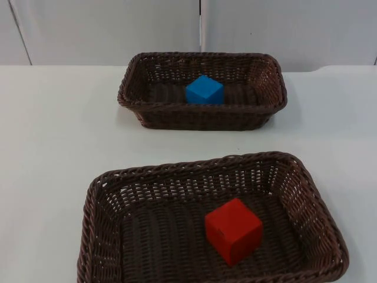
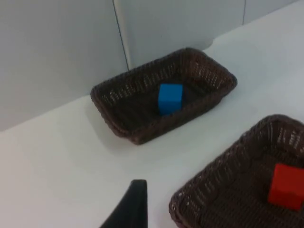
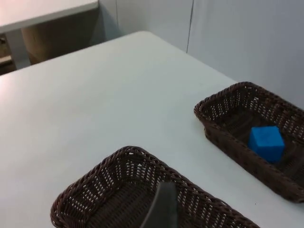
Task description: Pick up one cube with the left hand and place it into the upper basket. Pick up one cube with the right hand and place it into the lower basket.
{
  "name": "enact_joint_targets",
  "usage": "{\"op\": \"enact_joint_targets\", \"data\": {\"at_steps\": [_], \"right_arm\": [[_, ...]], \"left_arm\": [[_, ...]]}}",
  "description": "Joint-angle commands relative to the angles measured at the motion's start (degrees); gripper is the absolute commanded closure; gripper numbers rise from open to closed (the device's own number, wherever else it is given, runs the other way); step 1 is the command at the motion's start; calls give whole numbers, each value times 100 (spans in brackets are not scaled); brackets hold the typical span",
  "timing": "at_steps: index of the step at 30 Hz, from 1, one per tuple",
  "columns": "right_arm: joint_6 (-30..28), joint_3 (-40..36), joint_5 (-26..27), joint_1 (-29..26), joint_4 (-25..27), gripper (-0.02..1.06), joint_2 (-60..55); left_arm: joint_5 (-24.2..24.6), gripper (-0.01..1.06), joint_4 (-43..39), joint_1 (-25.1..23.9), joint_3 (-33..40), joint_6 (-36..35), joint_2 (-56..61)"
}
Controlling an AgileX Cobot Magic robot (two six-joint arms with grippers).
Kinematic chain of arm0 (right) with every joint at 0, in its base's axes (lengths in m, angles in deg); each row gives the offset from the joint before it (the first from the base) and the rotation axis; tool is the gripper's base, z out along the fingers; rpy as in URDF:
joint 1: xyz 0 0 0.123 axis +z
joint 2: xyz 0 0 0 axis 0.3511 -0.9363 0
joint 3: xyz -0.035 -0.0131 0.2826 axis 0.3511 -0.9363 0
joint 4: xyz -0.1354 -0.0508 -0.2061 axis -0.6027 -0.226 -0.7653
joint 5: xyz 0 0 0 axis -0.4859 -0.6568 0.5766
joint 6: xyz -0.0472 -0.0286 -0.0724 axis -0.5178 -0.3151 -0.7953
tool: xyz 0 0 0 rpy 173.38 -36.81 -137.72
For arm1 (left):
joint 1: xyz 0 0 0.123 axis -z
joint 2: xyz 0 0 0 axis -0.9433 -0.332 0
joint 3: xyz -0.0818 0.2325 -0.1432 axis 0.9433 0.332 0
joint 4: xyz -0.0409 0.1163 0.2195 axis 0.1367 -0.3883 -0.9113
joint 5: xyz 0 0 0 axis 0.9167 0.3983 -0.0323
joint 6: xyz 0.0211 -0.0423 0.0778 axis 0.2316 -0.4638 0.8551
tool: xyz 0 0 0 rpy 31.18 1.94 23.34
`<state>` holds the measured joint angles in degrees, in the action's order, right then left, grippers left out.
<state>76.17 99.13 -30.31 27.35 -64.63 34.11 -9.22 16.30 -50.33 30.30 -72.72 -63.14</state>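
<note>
Baskets stand one behind the other on the white table (image 1: 53, 135), well apart. The upper basket (image 1: 132, 88), a dark brown wicker tray nearest the grey partition wall (image 1: 106, 29), holds a blue cube (image 1: 204, 91) resting on its floor near the middle, clear of the rim. The lower basket (image 1: 97, 224), of the same weave and closer to the camera, holds a red cube (image 1: 233, 230) resting on its floor, turned at an angle to the basket walls and slightly right of centre.

Left wrist view: the left gripper's fingertip (image 2: 130, 206) stands above bare table, beside the rim of the lower basket; both cubes lie in their baskets beyond it. Whether the left gripper's fingers are spread or pressed together cannot be told.

Right wrist view: the right gripper's fingertip (image 3: 162, 206) stands over the lower basket, with the upper basket and blue cube further off. The state of the right gripper's fingers cannot be told either. A second table (image 3: 28, 12) stands beyond the table edge.
</note>
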Motion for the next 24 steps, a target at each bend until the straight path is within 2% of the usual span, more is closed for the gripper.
{"op": "enact_joint_targets", "data": {"at_steps": [1,7,14,18,24], "right_arm": [[-40,-90,14,5,8,34,140],[-40,-310,-25,5,-3,34,545],[-40,-334,-139,5,-150,34,792],[-40,-334,-180,5,-220,34,900],[-40,-334,-193,5,-334,34,889]], "left_arm": [[109,6,-63,27,139,19,163],[264,6,-96,27,626,-69,979],[546,6,-453,27,652,-461,1566],[908,6,-989,27,652,-1098,1942],[1202,6,-982,27,652,-1350,2274]]}}
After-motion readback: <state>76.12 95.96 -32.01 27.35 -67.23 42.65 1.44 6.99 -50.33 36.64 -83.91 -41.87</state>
